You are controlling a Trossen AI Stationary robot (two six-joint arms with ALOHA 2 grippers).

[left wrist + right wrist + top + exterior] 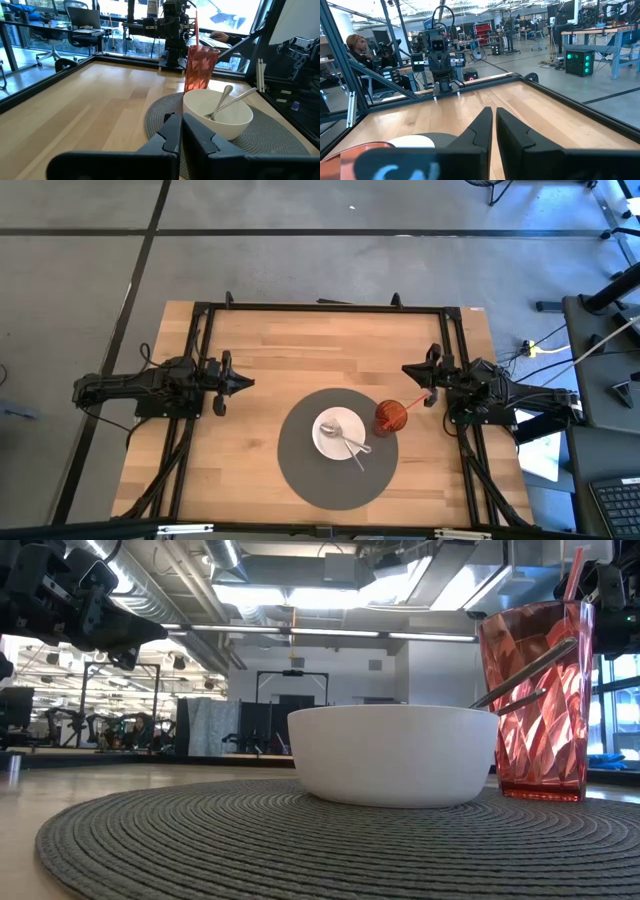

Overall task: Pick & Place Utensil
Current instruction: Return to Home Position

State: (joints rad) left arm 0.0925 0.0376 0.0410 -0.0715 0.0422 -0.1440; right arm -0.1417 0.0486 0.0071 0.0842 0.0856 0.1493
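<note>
Grey mat (300, 840) on wood table (300, 340), left pincer (248, 383) and right pincer (406, 368) pressed together, workshop (545, 30) beyond.

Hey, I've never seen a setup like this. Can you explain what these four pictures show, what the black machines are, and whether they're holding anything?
These are two dark robot arms at a wooden table, each ending in a two-finger gripper. One picture looks straight down from above and one looks level across the tabletop. The other two come from cameras on each arm's wrist. Seen from above, the left gripper is over the table's left side and the right gripper over its right. Both are shut and hold nothing. Between them lies a round grey mat. On it stands a white bowl with two silver utensils in it. Beside the bowl is an orange glass holding an orange straw.
</note>
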